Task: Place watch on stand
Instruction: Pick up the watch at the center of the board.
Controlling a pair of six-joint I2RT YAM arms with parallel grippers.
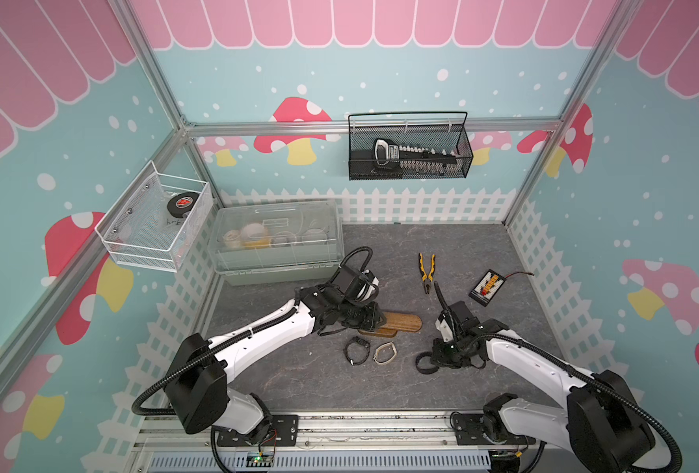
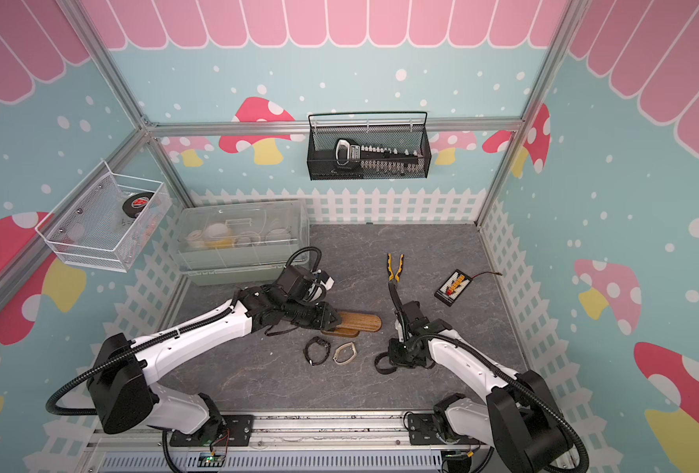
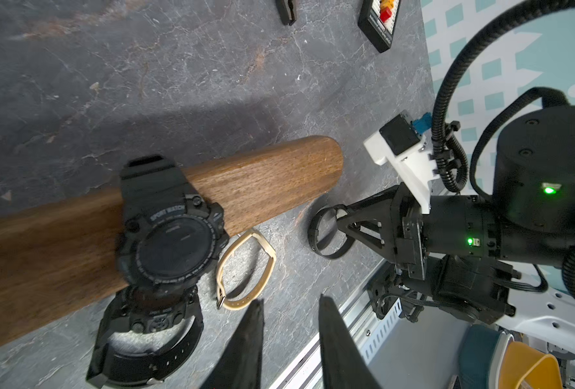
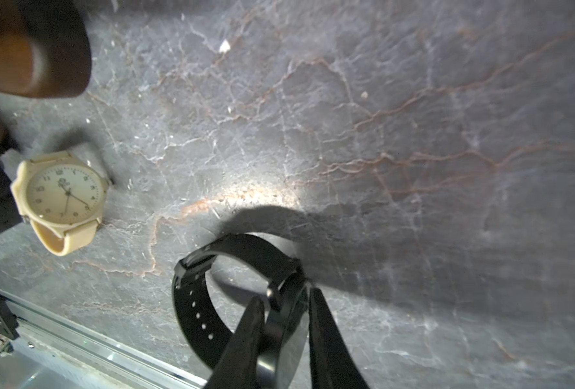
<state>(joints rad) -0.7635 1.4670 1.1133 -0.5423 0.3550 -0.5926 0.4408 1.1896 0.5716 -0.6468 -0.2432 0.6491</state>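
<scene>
The wooden stand (image 1: 403,322) (image 3: 262,182) lies mid-table, and a black sport watch (image 3: 168,235) is strapped round its bar. My left gripper (image 1: 374,321) (image 3: 292,299) hovers over the stand's left part, open, with nothing between its fingers. On the table in front of the stand lie a second black sport watch (image 1: 357,350) (image 3: 148,333) and a beige watch (image 1: 384,353) (image 4: 62,198). To their right, my right gripper (image 1: 436,356) (image 4: 286,296) is low at the table, shut on the case of a slim black watch (image 1: 423,363) (image 4: 232,256). That watch's strap loop rests on the surface.
Yellow-handled pliers (image 1: 426,272) and a small black connector board (image 1: 487,288) lie behind the right arm. A clear lidded box (image 1: 276,241) stands at the back left. A white mesh basket (image 1: 155,221) and a black wire basket (image 1: 409,147) hang on the walls. A metal rail (image 1: 339,426) runs along the front edge.
</scene>
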